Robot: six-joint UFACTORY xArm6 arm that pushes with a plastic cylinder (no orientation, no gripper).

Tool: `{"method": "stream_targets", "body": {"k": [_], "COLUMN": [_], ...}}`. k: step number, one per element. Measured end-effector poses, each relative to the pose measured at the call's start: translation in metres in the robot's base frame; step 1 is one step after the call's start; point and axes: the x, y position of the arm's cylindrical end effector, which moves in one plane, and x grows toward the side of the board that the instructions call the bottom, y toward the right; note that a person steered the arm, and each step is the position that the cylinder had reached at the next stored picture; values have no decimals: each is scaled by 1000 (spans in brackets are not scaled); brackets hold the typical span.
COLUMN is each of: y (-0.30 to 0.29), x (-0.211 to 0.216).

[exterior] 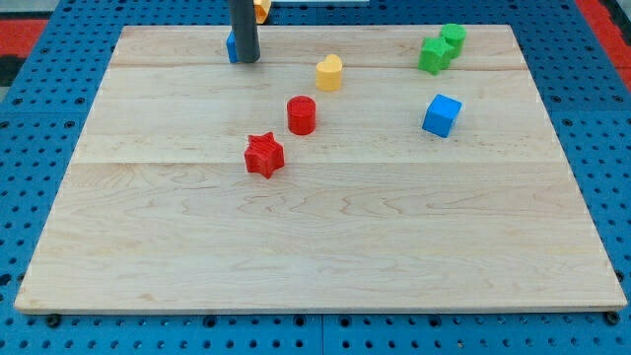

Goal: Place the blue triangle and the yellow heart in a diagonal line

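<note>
My tip (245, 59) rests on the wooden board (315, 237) near its top edge, left of centre. It stands right in front of a blue block (231, 45), which it mostly hides, so I cannot make out that block's shape. The yellow heart (329, 72) lies to the right of the tip, apart from it. The rod rises out of the view's top.
A red cylinder (302, 114) and a red star (264, 155) lie below the yellow heart. A blue cube (442, 114) is at the right. Two green blocks (441, 47) sit at the top right. An orange-yellow block (261, 9) peeks out behind the rod at the top.
</note>
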Motion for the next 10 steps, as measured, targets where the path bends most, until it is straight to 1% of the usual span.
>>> {"method": "stream_targets", "body": {"k": [1, 2, 3, 4, 5, 6, 8, 9, 10], "y": [22, 9, -41, -75, -69, -43, -70, -70, -38], "x": [-17, -17, -15, -15, -16, -18, -19, -19, -19]}}
